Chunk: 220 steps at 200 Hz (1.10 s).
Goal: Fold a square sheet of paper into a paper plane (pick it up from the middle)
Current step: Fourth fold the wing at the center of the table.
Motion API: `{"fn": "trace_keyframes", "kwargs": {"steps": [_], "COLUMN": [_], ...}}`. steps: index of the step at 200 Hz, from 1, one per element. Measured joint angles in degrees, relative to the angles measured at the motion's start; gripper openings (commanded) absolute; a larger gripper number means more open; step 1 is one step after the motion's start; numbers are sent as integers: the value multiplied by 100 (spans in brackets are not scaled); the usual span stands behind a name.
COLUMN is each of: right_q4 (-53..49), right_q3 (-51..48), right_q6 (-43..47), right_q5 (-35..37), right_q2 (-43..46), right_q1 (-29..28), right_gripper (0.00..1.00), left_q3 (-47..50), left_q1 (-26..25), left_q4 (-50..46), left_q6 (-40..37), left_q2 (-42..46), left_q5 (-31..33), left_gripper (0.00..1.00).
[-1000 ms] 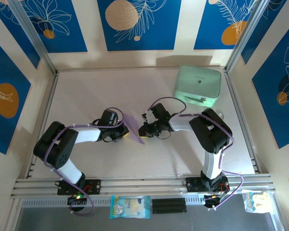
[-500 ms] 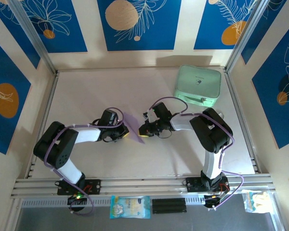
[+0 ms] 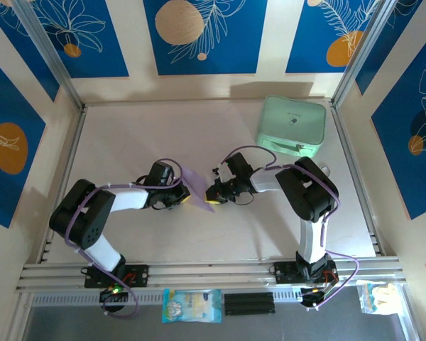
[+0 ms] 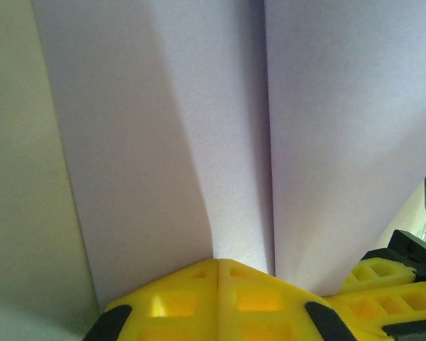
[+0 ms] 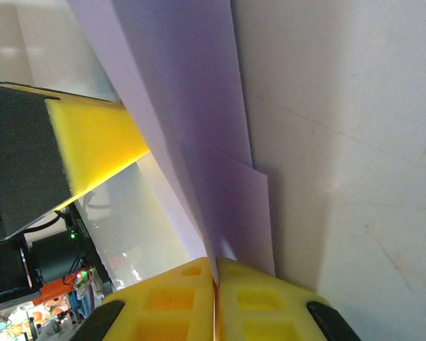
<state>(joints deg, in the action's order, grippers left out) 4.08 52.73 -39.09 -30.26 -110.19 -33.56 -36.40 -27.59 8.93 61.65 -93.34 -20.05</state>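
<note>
Found at the middle of the surface (image 3: 220,234), between the two wrists: the sheet of paper (image 3: 196,186), pale lilac, already creased into a narrow pointed shape with a fold down its centre. Touched at one end by the left jaws, closed tight with their tips against the paper beside that fold, and pinched at the opposite end by the right jaws, closed on the paper's layered edge. Against a second ago, hardly any difference: only a slight creep of the right arm (image 3: 270,183) toward the left arm (image 3: 121,199), with both pairs of jaws unchanged. Probably sharpening or steadying a crease rather than beginning a new fold. Judged partway through, not yet a finished dart. Well apart, toward the far right corner: a mint-green case (image 3: 291,126), closed, contents impossible to tell.
</note>
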Motion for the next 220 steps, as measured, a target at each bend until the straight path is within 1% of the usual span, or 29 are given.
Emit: {"fn": "trace_keyframes", "kwargs": {"steps": [41,75,90,104,146,171,220], "right_q4": [28,55,63,66,63,72,83], "right_q3": [0,0,0,0,0,2,17], "right_q6": [-42,-92,-107,-127,-149,-149,-149], "right_q5": [-44,-109,-133,-149,-179,-245,-341], "right_q2": [-35,-63,-68,-68,-79,-107,-140], "right_q1": [39,70,90,107,133,149,173], "right_gripper": [9,9,9,9,10,10,10], "left_q3": [0,-13,-52,-111,-243,-247,-267], "left_q1": [0,2,2,2,7,7,7], "left_q4": [0,-7,-44,-26,621,1060,1305], "left_q6": [0,-33,-76,-155,-212,-190,-162], "left_q2": [0,2,4,28,59,-72,-428], "left_q5": [2,-9,-90,-199,-664,-890,-997], "left_gripper": [3,7,10,11,10,9,7]}}
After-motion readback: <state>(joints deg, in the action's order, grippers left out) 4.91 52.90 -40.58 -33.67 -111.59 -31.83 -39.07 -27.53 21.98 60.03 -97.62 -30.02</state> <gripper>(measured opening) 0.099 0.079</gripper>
